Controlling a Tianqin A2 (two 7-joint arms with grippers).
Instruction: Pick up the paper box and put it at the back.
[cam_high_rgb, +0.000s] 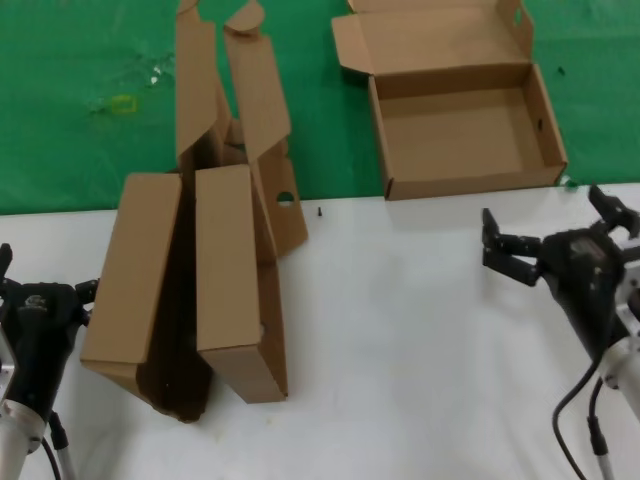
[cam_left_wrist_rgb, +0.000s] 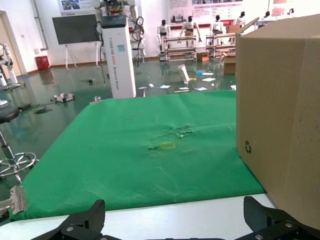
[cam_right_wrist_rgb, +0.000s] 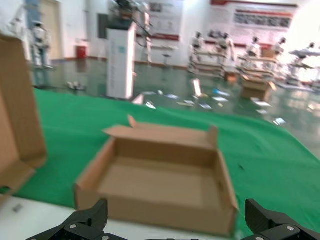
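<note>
Open shallow brown cardboard mailer box (cam_high_rgb: 465, 120) already sits on the wrinkled green cloth (cam_high_rgb: 80, 100), lid back. Right pincer (cam_high_rgb: 545, 235) spread, empty, just before it; left pincer (cam_high_rgb: 45, 290) spread, idle beside two upright brown boxes (cam_high_rgb: 200, 280) on white table (cam_high_rgb: 400, 350).

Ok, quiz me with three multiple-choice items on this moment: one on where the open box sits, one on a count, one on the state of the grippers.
1. Where does the open paper box sit?
A. on the green cloth at the back
B. on the white tabletop
C. in the right gripper

2. How many brown cardboard boxes show in the head view?
A. one
B. three
C. five

3. How are the two grippers?
A. both shut on a box
B. left holds a box, right open
C. both open and holding nothing

Answers:
1 A: the box rests on the green cloth, its front wall near the edge of the white tabletop.
2 B: the open one plus two standing boxes at the left.
3 C: the left gripper and the right gripper are spread, with nothing between the fingers.
</note>
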